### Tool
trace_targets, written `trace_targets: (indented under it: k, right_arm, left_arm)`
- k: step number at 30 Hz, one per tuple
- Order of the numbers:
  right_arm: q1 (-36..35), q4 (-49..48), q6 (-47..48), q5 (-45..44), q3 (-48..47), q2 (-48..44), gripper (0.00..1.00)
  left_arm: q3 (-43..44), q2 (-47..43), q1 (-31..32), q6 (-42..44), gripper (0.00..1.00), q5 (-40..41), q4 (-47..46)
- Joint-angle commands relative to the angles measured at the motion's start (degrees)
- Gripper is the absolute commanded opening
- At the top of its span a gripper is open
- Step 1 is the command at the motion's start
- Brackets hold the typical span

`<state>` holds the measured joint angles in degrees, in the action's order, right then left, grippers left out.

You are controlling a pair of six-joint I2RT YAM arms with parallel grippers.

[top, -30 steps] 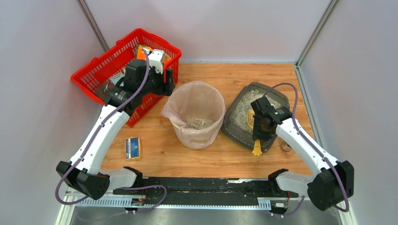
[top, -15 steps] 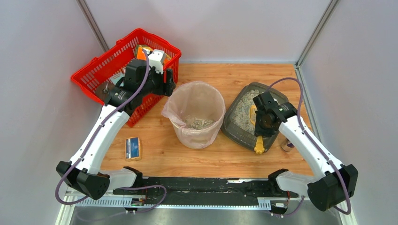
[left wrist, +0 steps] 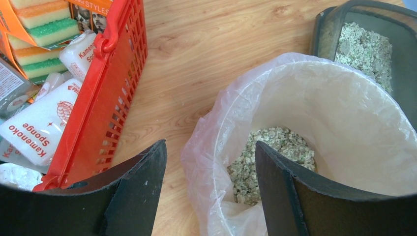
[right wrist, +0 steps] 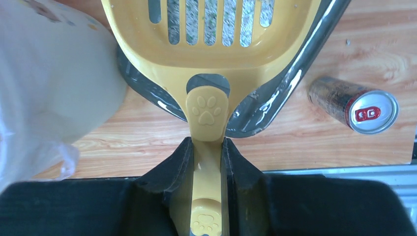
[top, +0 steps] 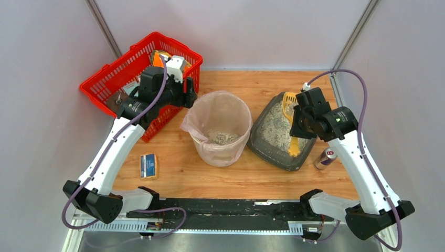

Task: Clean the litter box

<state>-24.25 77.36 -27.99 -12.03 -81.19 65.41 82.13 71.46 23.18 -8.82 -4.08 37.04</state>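
Observation:
The litter box point(top: 268, 137) is a dark grey tray of pale litter, right of the bin; its rim shows in the right wrist view point(right wrist: 275, 105) and its far end in the left wrist view point(left wrist: 373, 49). My right gripper point(top: 296, 126) point(right wrist: 209, 164) is shut on the handle of a yellow slotted scoop point(top: 289, 102) point(right wrist: 216, 44), held above the tray with some litter in its bowl. My left gripper point(top: 188, 97) point(left wrist: 210, 191) is open, its jaws in the air near the bin's bag-lined rim.
A round beige bin point(top: 218, 128) point(left wrist: 314, 123) with a clear liner holds some litter point(left wrist: 270, 157). A red basket point(top: 120, 84) point(left wrist: 108, 98) of sponges stands at the back left. A drink can point(top: 326, 157) point(right wrist: 354, 105) lies right of the tray. A small sponge pack point(top: 149, 165) lies front left.
My right arm has lifted the scoop out of the litter and carried it up toward the tray's far end. The left arm has not moved.

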Motion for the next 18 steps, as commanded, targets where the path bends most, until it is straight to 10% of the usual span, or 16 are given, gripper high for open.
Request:
trace_targets:
  k: [1,18]
  right_arm:
    - [-0.8,7.79,1.71,0.43,-6.87,0.51,0.0]
    - [-23.19,16.15,2.32,-8.96,-30.52,16.5,0.0]
  left_arm:
    - [1.1,-0.53,0.2,-0.32,0.75,-1.46,-1.0]
    - [0.05,-1.76,0.11,-0.41,0.82,-0.33,0.05]
